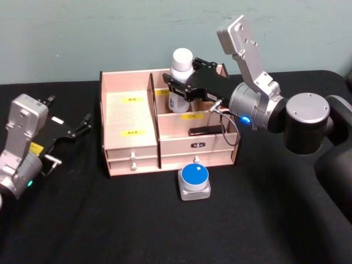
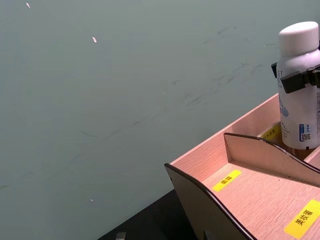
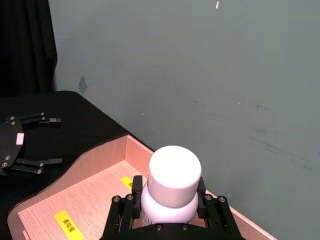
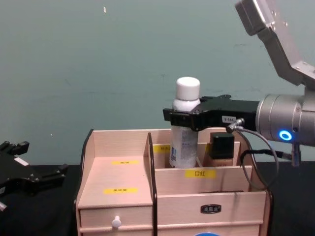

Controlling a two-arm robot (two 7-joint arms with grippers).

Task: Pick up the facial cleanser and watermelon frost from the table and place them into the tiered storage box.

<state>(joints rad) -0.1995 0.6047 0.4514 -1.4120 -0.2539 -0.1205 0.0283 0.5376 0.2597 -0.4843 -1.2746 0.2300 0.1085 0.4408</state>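
The facial cleanser point(image 1: 182, 59), a tall white bottle with a rounded cap, is held upright at the back compartment of the tiered storage box point(image 1: 129, 118). My right gripper point(image 1: 179, 89) is shut on the bottle's shoulder. The chest view shows the facial cleanser point(image 4: 185, 132) with its base in view just above the tier wall of the tiered storage box point(image 4: 118, 169), and the right gripper point(image 4: 184, 118) around it. The watermelon frost point(image 1: 194, 179), a clear jar with a blue lid, sits on the table just in front of the drawers. My left gripper point(image 1: 70, 111) rests open at the left, away from the box.
A beige bottle with a square black cap point(image 4: 221, 146) stands in the back compartment right of the cleanser. A dark flat item point(image 1: 204, 131) lies in the middle tier. Black cloth covers the table point(image 1: 110, 220). A grey-green wall stands close behind the box.
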